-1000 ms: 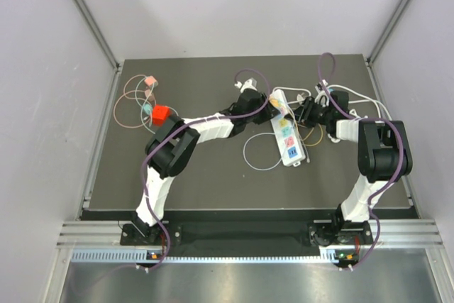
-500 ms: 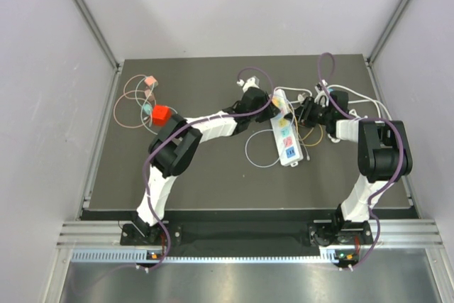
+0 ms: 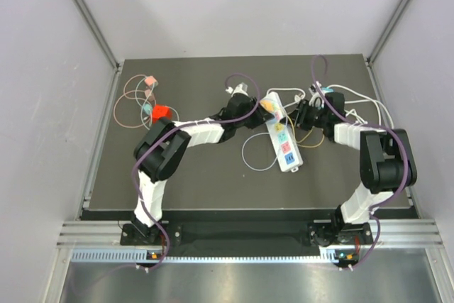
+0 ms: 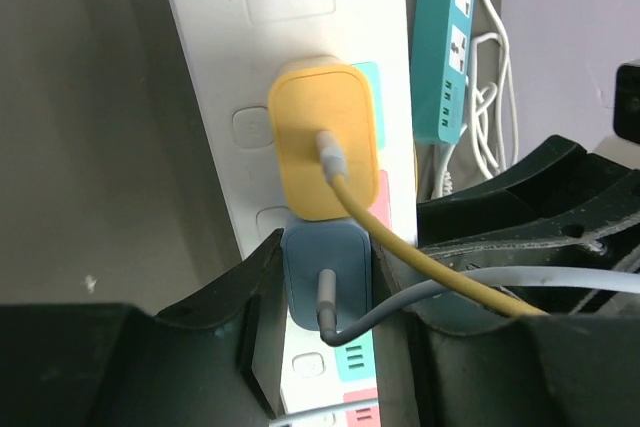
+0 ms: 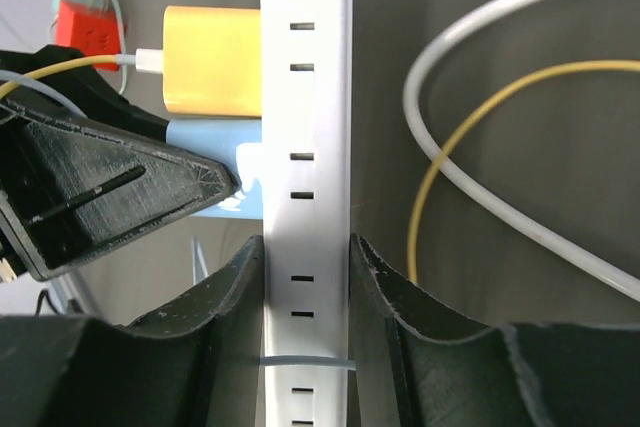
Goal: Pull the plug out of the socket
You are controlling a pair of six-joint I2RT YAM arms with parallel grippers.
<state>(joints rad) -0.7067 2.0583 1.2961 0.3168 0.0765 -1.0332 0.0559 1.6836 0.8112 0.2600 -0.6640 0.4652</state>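
Note:
A white power strip (image 3: 282, 136) lies tilted at the table's middle. In the left wrist view a yellow plug (image 4: 325, 142) and a blue plug (image 4: 325, 282) sit side by side in the strip (image 4: 215, 37). My left gripper (image 4: 327, 257) is shut on the blue plug, one finger on each side; it reaches the strip's far end from the left (image 3: 264, 108). My right gripper (image 5: 305, 247) is shut across the strip's body (image 5: 305, 97) from the right (image 3: 298, 115). The right wrist view shows the yellow plug (image 5: 212, 60) and the blue plug (image 5: 205, 152) against the strip.
A teal power strip (image 4: 450, 47) and white cables (image 3: 376, 108) lie behind the white strip at the right. A red plug (image 3: 160, 112) with coiled wires lies at the back left. A white cable loop (image 3: 255, 154) and a yellow cable (image 3: 312, 140) lie beside the strip.
Both grippers and the strip's far end have shifted left, turning the strip more slanted. Both grippers keep their hold.

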